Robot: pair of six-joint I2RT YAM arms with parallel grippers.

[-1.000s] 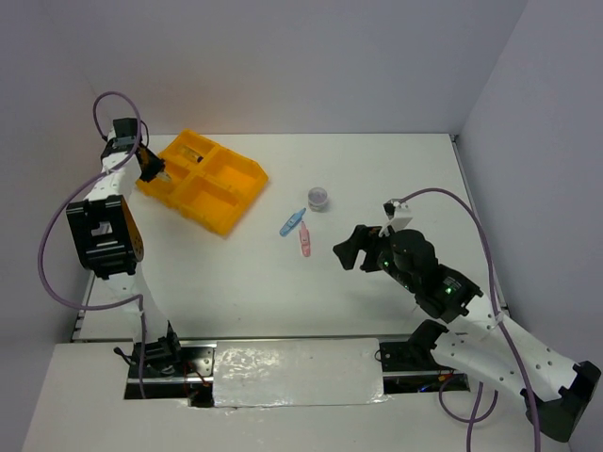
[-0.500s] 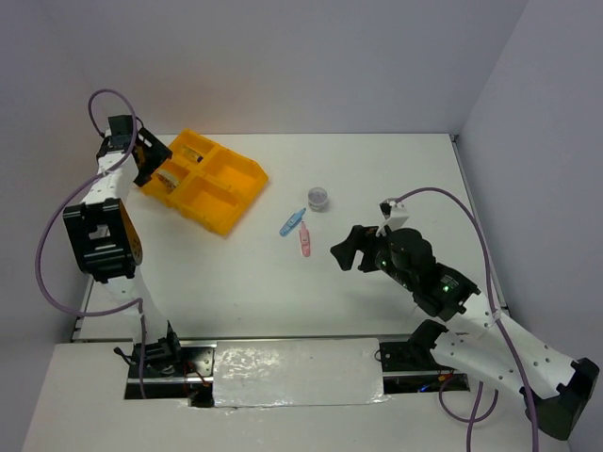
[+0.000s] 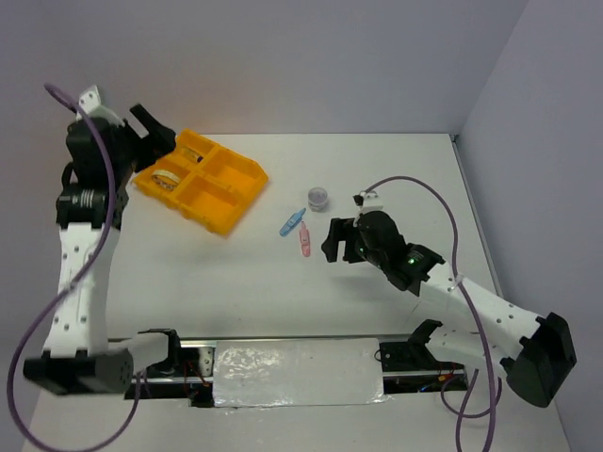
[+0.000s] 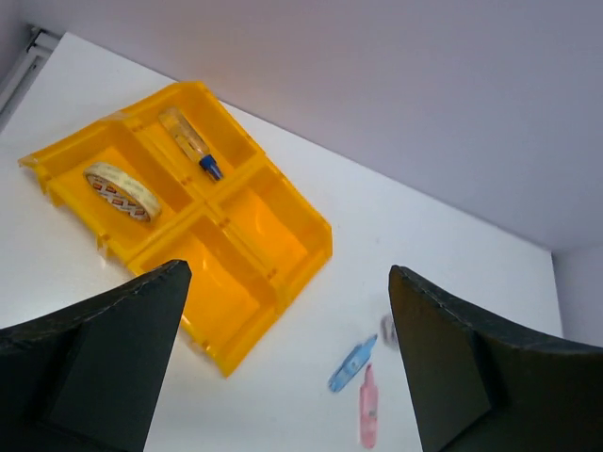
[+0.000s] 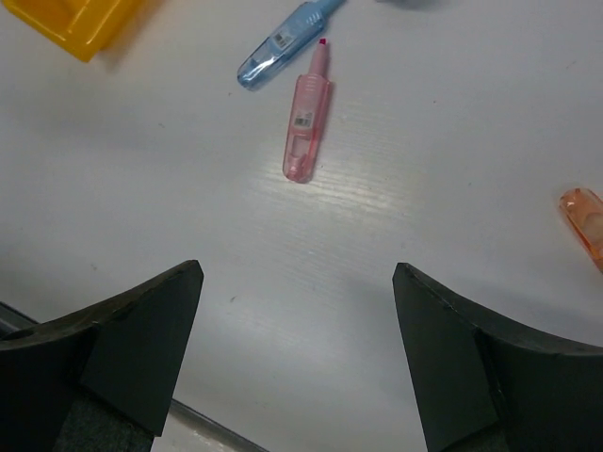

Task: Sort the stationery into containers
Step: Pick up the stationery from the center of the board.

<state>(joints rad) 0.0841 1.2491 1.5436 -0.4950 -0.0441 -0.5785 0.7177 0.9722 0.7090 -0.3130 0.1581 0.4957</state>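
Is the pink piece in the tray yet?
No, the pink piece lies on the table beside the light-blue piece, outside the orange-yellow tray.

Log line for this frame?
left gripper open | right gripper open near pink piece | tape ring, tube in tray | jar on table

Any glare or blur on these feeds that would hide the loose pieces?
Top external: even light, only the shiny strip at the near edge glares. Right wrist: pink piece sharp, soft sheen on the table beside it, jaws dark and blurred. Left wrist: tray crisp, jaws blurred.
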